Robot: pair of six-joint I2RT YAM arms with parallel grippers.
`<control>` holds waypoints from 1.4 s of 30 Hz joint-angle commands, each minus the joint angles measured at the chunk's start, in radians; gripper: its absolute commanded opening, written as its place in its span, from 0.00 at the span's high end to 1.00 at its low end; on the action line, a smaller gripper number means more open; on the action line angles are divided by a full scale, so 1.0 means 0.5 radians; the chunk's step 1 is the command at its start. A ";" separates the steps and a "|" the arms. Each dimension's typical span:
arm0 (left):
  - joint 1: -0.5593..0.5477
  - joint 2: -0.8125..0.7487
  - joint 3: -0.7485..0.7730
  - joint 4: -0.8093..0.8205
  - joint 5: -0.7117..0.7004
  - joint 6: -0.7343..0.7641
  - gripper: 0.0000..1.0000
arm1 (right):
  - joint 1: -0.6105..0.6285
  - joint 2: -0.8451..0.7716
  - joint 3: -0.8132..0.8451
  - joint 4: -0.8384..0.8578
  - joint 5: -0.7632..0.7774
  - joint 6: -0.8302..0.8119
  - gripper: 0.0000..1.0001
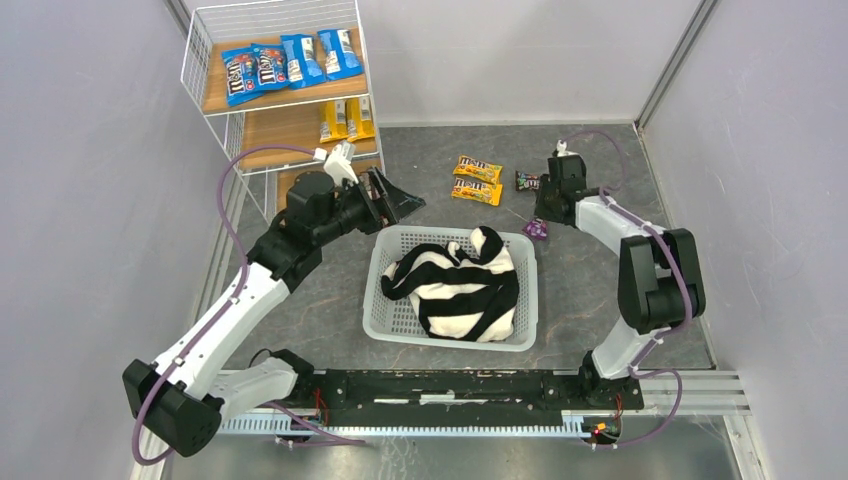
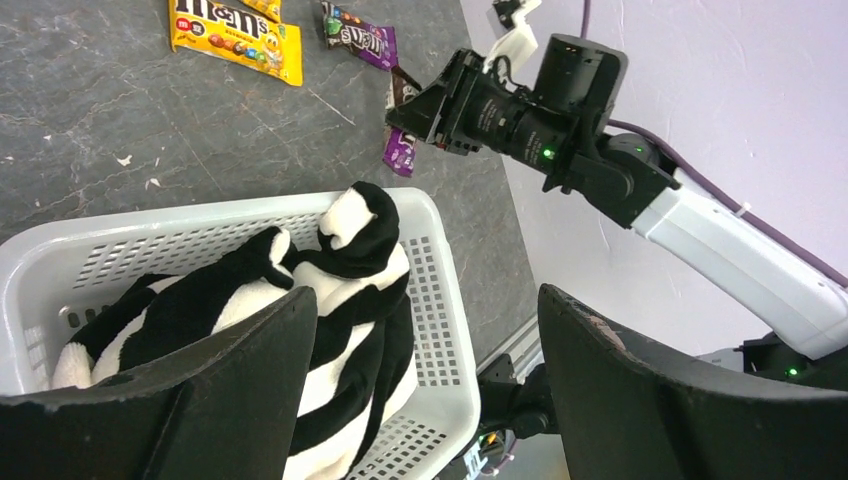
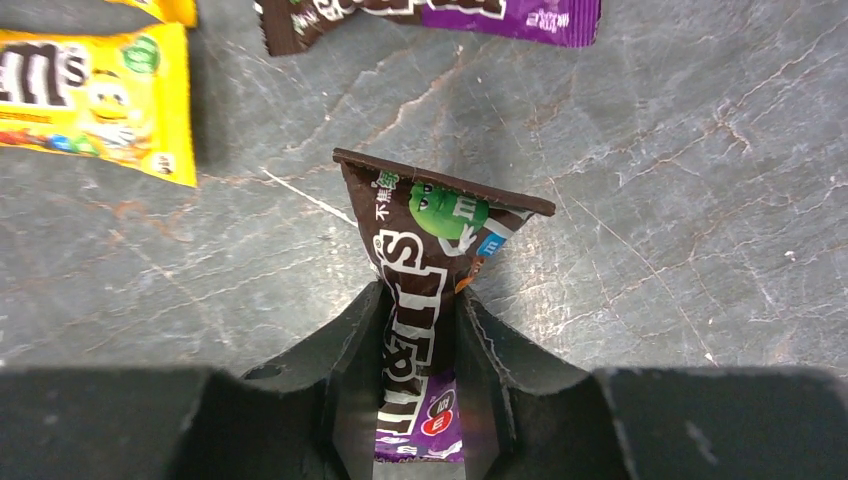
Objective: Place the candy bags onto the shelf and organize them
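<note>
Right gripper point(image 3: 420, 325): clamped on dark brown-and-purple glossy candy packet point(image 3: 432, 228), near grey mottled table point(image 3: 660, 180). Left gripper point(image 2: 425, 335): spread wide, empty, over white plastic lattice basket point(image 1: 530, 290). White wire shelf with wooden boards point(image 1: 285, 128): blue glossy packets point(image 1: 285, 62) on top board, yellow packets point(image 1: 347, 118) on middle board. Loose on table: two yellow-orange packets point(image 1: 477, 180), one purple packet point(image 1: 526, 181).

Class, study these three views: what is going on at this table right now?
The right gripper is shut on a purple-brown candy bag. The left gripper is open and empty beside the basket holding a striped cloth. On the shelf, blue bags lie on the top board and yellow bags on the next. Two yellow packets and another purple-brown packet lie on the table.
</note>
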 commanded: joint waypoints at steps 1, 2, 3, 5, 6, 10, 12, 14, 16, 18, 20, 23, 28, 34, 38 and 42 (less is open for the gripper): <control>-0.043 0.068 0.106 0.092 0.014 -0.055 0.13 | -0.009 -0.189 0.118 0.090 -0.138 0.091 0.65; -0.058 0.086 0.108 0.113 0.020 -0.058 0.13 | -0.011 -0.207 0.141 0.092 -0.165 0.107 0.65; -0.077 0.102 0.114 0.130 0.019 -0.058 0.13 | -0.011 -0.233 0.167 0.100 -0.206 0.129 0.65; -0.123 0.140 0.142 0.149 0.004 -0.052 0.13 | -0.010 -0.280 0.198 0.127 -0.307 0.188 0.65; -0.144 0.159 0.162 0.152 -0.006 -0.040 0.13 | -0.009 -0.311 0.203 0.155 -0.362 0.221 0.65; -0.218 0.254 0.254 0.154 -0.058 0.017 0.12 | -0.003 -0.416 0.205 0.287 -0.543 0.374 0.66; -0.260 0.295 0.283 0.188 -0.098 0.046 0.12 | 0.016 -0.466 0.193 0.353 -0.621 0.466 0.66; -0.309 0.325 0.274 0.250 -0.178 0.056 0.13 | 0.056 -0.520 0.165 0.441 -0.690 0.571 0.66; -0.390 0.322 0.202 0.423 -0.301 0.057 0.14 | 0.101 -0.571 0.121 0.553 -0.740 0.717 0.66; -0.453 0.303 0.087 0.619 -0.470 0.061 0.14 | 0.146 -0.620 0.048 0.680 -0.794 0.904 0.66; -0.495 0.293 -0.042 0.832 -0.604 0.074 0.13 | 0.201 -0.656 -0.045 0.848 -0.843 1.107 0.66; -0.538 0.305 -0.239 1.209 -0.690 0.155 0.13 | 0.295 -0.675 -0.104 0.982 -0.867 1.342 0.65; -0.562 0.323 -0.488 1.769 -0.743 0.309 0.13 | 0.404 -0.638 -0.107 1.094 -0.926 1.570 0.65; -0.573 0.414 -0.520 1.967 -0.815 0.456 0.19 | 0.514 -0.626 -0.136 1.138 -0.869 1.717 0.65; -0.577 0.483 -0.522 2.075 -0.862 0.515 0.27 | 0.562 -0.636 -0.146 1.136 -0.810 1.754 0.65; -0.577 0.527 -0.516 2.101 -0.891 0.517 0.40 | 0.586 -0.631 -0.141 1.133 -0.802 1.773 0.65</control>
